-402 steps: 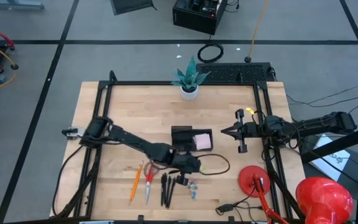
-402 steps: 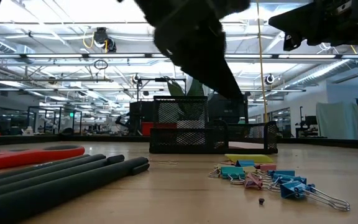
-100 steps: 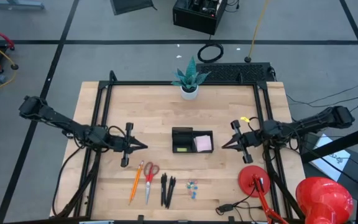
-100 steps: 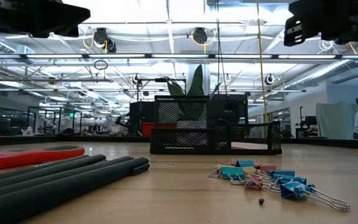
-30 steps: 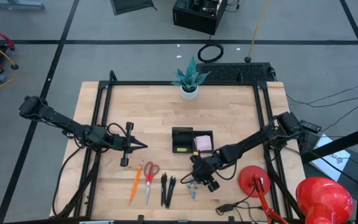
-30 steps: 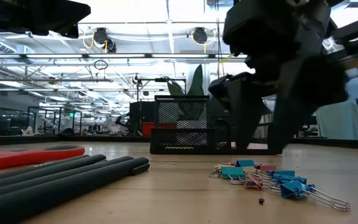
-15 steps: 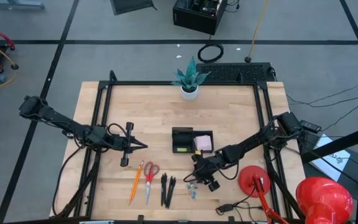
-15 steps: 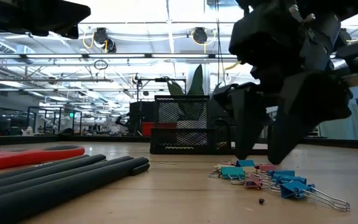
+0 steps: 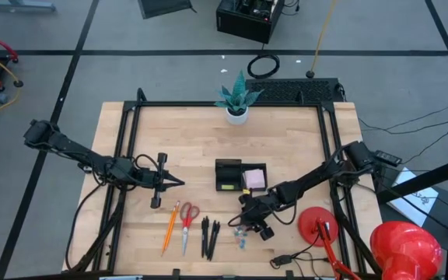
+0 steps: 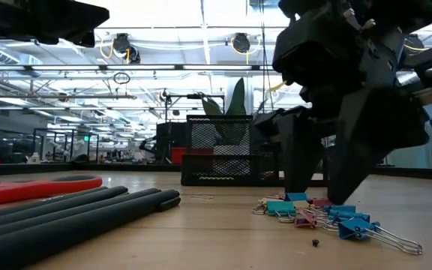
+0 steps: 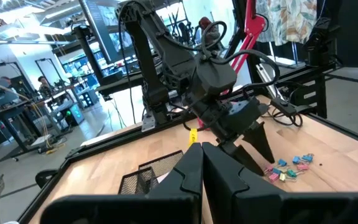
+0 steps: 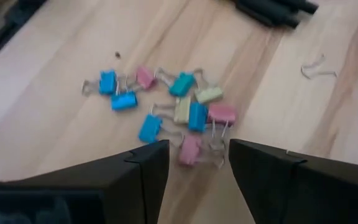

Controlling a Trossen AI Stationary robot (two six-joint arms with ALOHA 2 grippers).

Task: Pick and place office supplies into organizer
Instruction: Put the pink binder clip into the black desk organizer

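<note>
We take the small black wire-mesh desk organizer near the middle of the wooden table as our reference. On its near side we find the heap of small blue, pink and pale-green binder clips lying on the bare wood. The right gripper hangs directly over this heap, its two dark fingers spread to a medium gap with nothing between them, tips pointing down at the clips and close above them. Beside the clips, further from the organizer's right end, we find four black pens, then the red-handled scissors, then the orange pencil, all flat on the table. The pink sticky-note pad sits in the organizer's right compartment. The left gripper waits well to the organizer's left, clear of the table, fingers pressed together and empty.
</note>
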